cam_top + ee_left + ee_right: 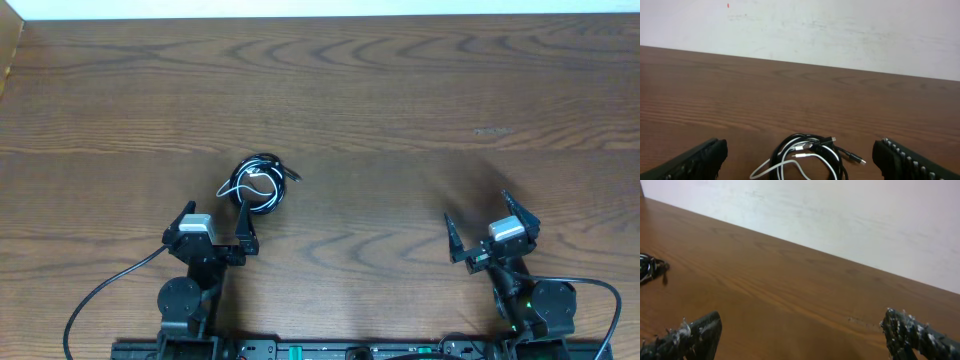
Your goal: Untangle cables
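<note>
The cables (pixel 258 184) lie in one small tangled coil on the wooden table (pixel 400 120), left of centre: black cords with one white cord looped through them. My left gripper (pixel 214 208) sits just in front of the coil and is open, its right finger (pixel 244 222) close to the coil's near edge. In the left wrist view the cables (pixel 812 148) rest on the wood ahead, between the wide-spread fingers of the gripper (pixel 800 152), with small plugs pointing right. My right gripper (pixel 477 212) is open over bare wood at the right, far from the coil. In the right wrist view the gripper (pixel 802 325) holds nothing, and the cables (pixel 650 267) show at the far left edge.
A pale wall (pixel 840 30) runs behind the table's far edge. The arm bases and their thick black wires (pixel 100 295) sit along the near edge.
</note>
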`<state>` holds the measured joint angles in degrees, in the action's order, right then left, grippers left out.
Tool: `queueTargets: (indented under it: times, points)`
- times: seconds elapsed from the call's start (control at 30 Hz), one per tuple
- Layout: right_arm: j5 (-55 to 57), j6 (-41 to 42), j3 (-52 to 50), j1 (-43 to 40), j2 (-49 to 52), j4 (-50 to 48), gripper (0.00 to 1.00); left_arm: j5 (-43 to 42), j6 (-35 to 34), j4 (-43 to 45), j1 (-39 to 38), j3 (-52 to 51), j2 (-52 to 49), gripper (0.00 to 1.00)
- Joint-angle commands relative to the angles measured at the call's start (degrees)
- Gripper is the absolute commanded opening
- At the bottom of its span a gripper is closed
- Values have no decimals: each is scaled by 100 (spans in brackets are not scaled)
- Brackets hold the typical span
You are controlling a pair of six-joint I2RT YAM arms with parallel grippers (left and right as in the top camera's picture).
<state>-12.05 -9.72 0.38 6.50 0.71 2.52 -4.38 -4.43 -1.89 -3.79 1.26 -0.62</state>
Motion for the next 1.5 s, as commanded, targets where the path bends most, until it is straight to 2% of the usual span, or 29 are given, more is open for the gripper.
queueTargets:
  times: [0.0, 0.23, 0.43, 0.6, 0.77, 1.0, 1.23, 1.47]
  points:
    - [-39, -63, -7, -46, 0, -35, 99, -140, 55, -188, 24, -101, 2, 98]
    - [-66, -66, -7, -46, 0, -107, 99, -140, 55, -188, 24, -101, 2, 98]
    - [-772, -26, -4, -46, 0, -625, 99, -138, 55, -188, 24, -101, 2, 98]
    - [-859, 756, 245, -46, 0, -791, 99, -140, 55, -188, 24, -101, 2, 98]
    - [-938, 756, 787, -46, 0, -702, 99, -138, 55, -188, 24, -101, 2, 98]
    - [-1084, 866, 1600, -46, 0, -254, 99, -138, 55, -188, 24, -101, 2, 98]
    - [-1106, 1311, 2404, -46, 0, 1099, 99, -138, 55, -188, 24, -101, 2, 98]
    - [-1104, 1357, 2597, -46, 24, 1788, 99, -138, 55, -188, 24, -101, 2, 98]
